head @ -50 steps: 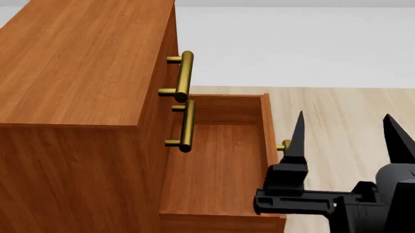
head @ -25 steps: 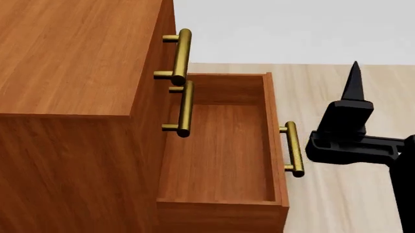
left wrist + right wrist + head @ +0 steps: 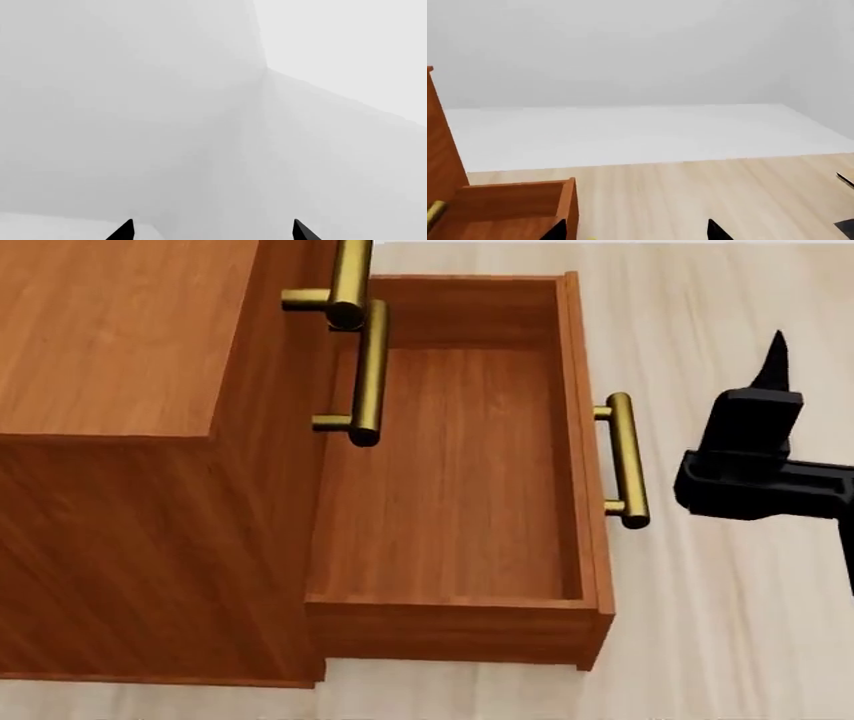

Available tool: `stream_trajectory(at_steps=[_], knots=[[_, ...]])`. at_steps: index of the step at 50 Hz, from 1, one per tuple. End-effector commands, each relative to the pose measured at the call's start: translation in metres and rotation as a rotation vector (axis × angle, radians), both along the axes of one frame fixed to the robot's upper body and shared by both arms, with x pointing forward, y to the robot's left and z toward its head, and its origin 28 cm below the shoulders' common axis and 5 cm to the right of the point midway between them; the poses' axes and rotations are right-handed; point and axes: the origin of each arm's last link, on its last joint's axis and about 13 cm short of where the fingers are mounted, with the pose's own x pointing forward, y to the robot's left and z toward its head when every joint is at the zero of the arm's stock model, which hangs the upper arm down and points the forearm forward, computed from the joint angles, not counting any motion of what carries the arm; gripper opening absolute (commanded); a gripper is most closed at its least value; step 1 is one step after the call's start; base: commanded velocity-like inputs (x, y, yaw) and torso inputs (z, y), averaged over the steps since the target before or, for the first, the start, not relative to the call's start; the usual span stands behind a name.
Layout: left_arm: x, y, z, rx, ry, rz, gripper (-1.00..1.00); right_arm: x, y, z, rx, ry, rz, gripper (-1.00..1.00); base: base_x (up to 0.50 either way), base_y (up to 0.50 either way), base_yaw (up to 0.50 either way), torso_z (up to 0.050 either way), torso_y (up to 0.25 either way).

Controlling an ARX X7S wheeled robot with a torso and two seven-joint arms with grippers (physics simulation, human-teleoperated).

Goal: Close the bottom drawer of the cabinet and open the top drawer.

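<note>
While the bottom drawer (image 3: 454, 470) stands fully out of the cabinet (image 3: 120, 350), the right gripper (image 3: 767, 455), empty and spread, has backed off beside its handle (image 3: 625, 460); closing remains undone.

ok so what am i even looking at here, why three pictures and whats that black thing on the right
These are simulator renders of a two-armed robot, one moment seen by three cameras. The head camera looks down at a reddish-brown cabinet standing on pale floor boards. Its bottom drawer is pulled out and empty; its brass handle faces the black thing, which is the robot's right gripper, near that handle but holding nothing. The other two pictures come from cameras on the wrists. The right wrist one shows a corner of the open drawer, floor and a grey wall past its two black fingertips. The left wrist one shows only blank grey walls beyond the left gripper, which is open and empty.
</note>
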Motion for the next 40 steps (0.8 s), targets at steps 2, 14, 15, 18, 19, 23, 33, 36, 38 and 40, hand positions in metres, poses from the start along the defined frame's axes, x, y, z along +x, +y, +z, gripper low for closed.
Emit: stream_trajectory(at_steps=[2, 14, 15, 18, 19, 23, 33, 36, 38, 40], knots=[[-0.001, 0.001, 0.005, -0.019, -0.016, -0.014, 1.00, 0.026, -0.007, 0.002, -0.058, 0.048, -0.061, 1.00, 0.00, 0.00, 0.00, 0.000, 0.000], [-0.001, 0.000, 0.005, -0.017, -0.018, -0.016, 1.00, 0.061, -0.022, -0.017, -0.088, 0.099, -0.147, 1.00, 0.00, 0.00, 0.00, 0.000, 0.000], [-0.001, 0.000, 0.005, -0.017, -0.019, -0.016, 1.00, 0.063, -0.023, -0.018, -0.100, 0.116, -0.164, 1.00, 0.00, 0.00, 0.00, 0.000, 0.000], [-0.001, 0.000, 0.005, -0.017, -0.019, -0.017, 1.00, 0.072, -0.025, -0.023, -0.088, 0.125, -0.168, 1.00, 0.00, 0.00, 0.00, 0.000, 0.000], [-0.001, 0.000, 0.005, -0.017, -0.019, -0.017, 1.00, 0.074, -0.025, -0.025, -0.095, 0.130, -0.169, 1.00, 0.00, 0.00, 0.00, 0.000, 0.000], [-0.001, 0.000, 0.005, -0.018, -0.021, -0.018, 1.00, 0.085, -0.025, -0.035, -0.150, 0.154, -0.212, 1.00, 0.00, 0.00, 0.00, 0.000, 0.000], [-0.002, 0.000, 0.005, -0.018, -0.026, -0.019, 1.00, 0.108, -0.024, -0.070, -0.228, 0.214, -0.263, 1.00, 0.00, 0.00, 0.00, 0.000, 0.000], [-0.002, 0.000, 0.005, -0.018, -0.025, -0.021, 1.00, 0.111, -0.022, -0.076, -0.270, 0.227, -0.262, 1.00, 0.00, 0.00, 0.00, 0.000, 0.000], [-0.002, 0.000, 0.005, -0.018, -0.029, -0.025, 1.00, 0.112, -0.021, -0.080, -0.284, 0.241, -0.263, 1.00, 0.00, 0.00, 0.00, 0.000, 0.000], [-0.002, -0.001, 0.006, -0.006, -0.032, -0.028, 1.00, 0.114, -0.021, -0.083, -0.329, 0.247, -0.275, 1.00, 0.00, 0.00, 0.00, 0.000, 0.000]])
